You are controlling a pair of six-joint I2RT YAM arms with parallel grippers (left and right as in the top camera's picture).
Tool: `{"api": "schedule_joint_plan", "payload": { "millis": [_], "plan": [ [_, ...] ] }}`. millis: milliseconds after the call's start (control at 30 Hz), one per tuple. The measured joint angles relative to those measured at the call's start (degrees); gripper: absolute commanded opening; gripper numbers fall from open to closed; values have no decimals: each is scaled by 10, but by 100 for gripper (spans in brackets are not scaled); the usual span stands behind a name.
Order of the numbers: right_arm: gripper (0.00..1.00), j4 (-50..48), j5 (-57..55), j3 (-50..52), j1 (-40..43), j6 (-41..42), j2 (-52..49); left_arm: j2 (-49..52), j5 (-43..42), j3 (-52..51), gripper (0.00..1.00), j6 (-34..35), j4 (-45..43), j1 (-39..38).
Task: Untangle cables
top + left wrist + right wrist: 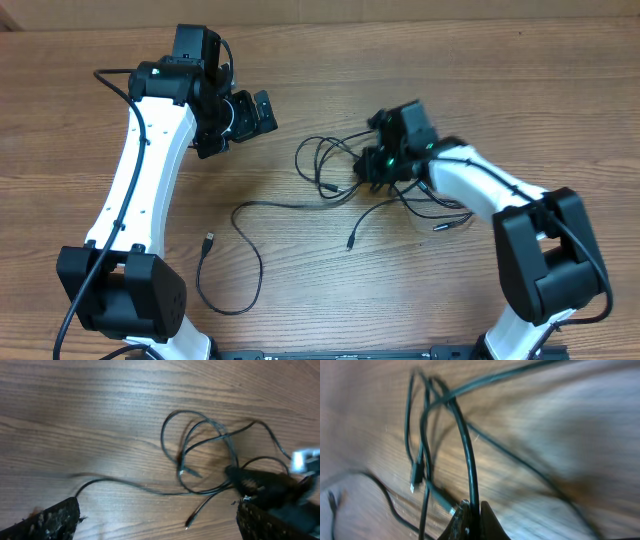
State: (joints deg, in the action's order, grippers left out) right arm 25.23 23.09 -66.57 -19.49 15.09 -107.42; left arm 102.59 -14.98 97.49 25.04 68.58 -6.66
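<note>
Since the cables (pixel 470 460) lie tangled mid-bench (pixel 300 60), my right pincer (pixel 471 512) is pressed together on one strand of the loops, apparently to draw it out. My left pincer (pixel 248 112) hovers spread, well apart.

The left arm (pixel 140 180) had a long white link between blocky black joint housings, with a thick black wire (pixel 112 71) looping off its upper joint. The right arm (pixel 470 180) had the same white shell and black housings, plus a small green light (pixel 388 158) at its wrist. The left fingers (pixel 55 520) were dark and rough-surfaced.
</note>
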Motion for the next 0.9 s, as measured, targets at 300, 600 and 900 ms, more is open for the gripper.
{"api": "schedule_joint_plan", "payload": {
  "millis": [300,600,900],
  "plan": [
    [4,209,-58,-191,71,36,48,0,3,0,100,-1,1,0],
    [4,320,-297,-135,4,218,58,0,3,0,99,-1,1,0],
    [4,326,-320,-186,-1,143,52,0,-56,0,99,-55,-23,-13]
  ]
}}
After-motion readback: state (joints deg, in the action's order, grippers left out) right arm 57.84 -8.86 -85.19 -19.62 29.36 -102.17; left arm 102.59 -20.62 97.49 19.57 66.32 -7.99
